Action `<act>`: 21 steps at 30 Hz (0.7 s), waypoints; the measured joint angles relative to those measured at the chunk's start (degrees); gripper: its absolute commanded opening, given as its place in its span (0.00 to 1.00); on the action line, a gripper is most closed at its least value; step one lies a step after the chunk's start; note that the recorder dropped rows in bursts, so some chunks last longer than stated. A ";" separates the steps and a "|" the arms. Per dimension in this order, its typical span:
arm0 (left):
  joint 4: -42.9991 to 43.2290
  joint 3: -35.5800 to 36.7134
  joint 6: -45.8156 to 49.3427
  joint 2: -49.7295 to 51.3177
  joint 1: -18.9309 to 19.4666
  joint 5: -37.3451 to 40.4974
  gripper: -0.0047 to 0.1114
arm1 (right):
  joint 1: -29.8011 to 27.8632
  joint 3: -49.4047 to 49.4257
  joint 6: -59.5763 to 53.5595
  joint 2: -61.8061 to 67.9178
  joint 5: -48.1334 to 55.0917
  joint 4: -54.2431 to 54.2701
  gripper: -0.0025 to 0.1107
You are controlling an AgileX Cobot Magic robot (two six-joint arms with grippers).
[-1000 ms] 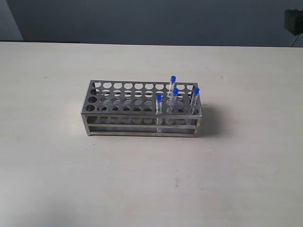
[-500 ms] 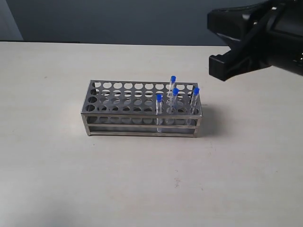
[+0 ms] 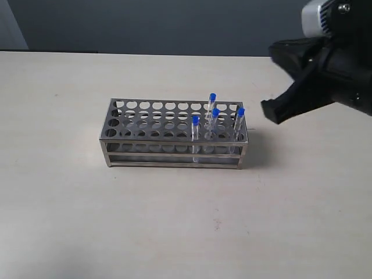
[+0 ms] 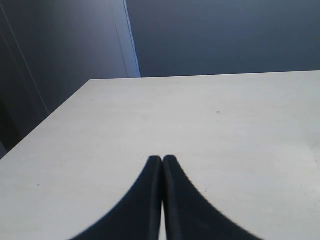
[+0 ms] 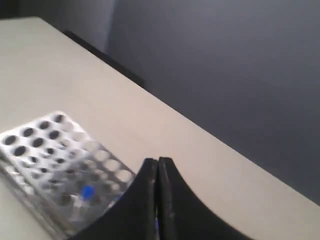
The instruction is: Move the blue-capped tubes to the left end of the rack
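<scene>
While the right pincer (image 3: pixel 272 110) hovers empty with jaws pressed together, above and to the right of the rack (image 3: pixel 174 135), four blue-capped tubes (image 3: pixel 215 112) stand clustered at the rack's right end. Coming down without opening could knock neighbouring tubes or shove the rack. The left pincer (image 4: pixel 162 159), likewise closed, hangs over bare counter (image 3: pixel 174 221). Only the tubes crowd one another.
</scene>
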 measured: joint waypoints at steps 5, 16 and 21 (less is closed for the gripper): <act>0.00 0.00 0.00 0.00 0.00 0.00 0.04 | 0.00 1.41 -2.72 0.22 -26.69 -2.01 0.02; 0.00 0.00 0.00 0.00 0.00 0.00 0.04 | 0.00 1.41 -5.58 -2.88 -55.44 -4.48 0.02; 0.00 0.00 0.00 0.00 0.00 0.00 0.04 | 0.00 1.41 -5.79 -4.20 -58.95 -15.56 0.02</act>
